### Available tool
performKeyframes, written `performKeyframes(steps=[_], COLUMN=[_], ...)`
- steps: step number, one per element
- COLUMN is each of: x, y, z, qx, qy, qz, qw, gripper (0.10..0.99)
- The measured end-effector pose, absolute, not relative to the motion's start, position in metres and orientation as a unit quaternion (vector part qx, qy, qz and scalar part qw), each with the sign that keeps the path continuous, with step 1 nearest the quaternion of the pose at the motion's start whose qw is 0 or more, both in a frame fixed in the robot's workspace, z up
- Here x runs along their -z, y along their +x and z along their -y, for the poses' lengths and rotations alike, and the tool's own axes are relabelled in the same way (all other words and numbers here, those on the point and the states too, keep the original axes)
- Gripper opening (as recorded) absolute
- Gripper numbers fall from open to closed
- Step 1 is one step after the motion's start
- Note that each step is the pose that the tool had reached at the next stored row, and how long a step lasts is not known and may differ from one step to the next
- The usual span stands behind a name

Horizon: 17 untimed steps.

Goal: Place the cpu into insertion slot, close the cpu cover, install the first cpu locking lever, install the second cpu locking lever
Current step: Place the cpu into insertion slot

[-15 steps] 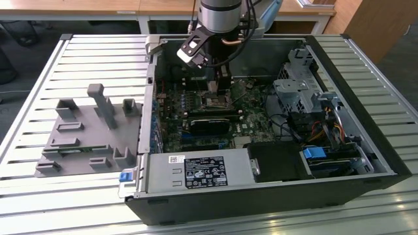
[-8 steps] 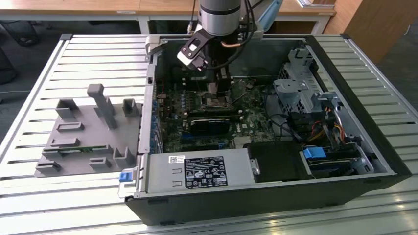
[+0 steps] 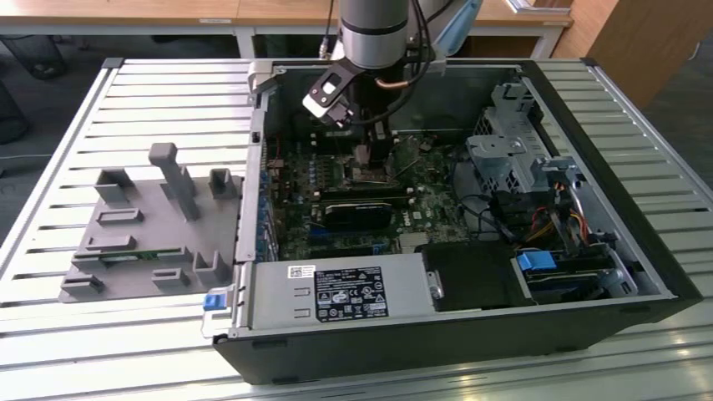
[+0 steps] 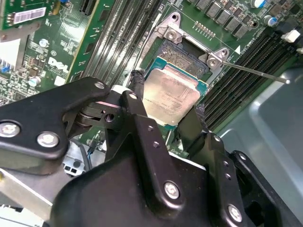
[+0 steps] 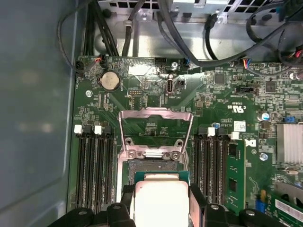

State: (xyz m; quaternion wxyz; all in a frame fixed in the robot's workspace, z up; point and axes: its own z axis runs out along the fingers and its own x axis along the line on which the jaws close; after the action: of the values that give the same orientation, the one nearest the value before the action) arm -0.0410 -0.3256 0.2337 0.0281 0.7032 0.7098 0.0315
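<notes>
**Arm pointing down, gripper clamped on the cpu**

In the exterior view the single arm [image 3: 373,33] enters from the top edge and points steeply downward. Its silver-grey wrist segment stands nearly upright above the black gripper [image 3: 371,159]. In the second wrist view the two black fingers [image 4: 137,90] sit against opposite edges of the cpu [image 4: 171,97] and press it between them. The jaws are only as wide as the chip, with the black finger linkages folded close behind.

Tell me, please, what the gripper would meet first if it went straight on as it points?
Probably the open socket, just beyond the cpu the gripper holds; the cpu cover stands swung back. Depth is unclear.
</notes>
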Motion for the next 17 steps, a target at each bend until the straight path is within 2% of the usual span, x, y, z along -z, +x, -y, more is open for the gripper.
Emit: performKeyframes(steps=[17], x=[-0.215], y=[-0.041], z=[0.323], qx=[-0.031], qy=[0.706], qz=[-0.707], qw=[0.028], gripper=[0.541])
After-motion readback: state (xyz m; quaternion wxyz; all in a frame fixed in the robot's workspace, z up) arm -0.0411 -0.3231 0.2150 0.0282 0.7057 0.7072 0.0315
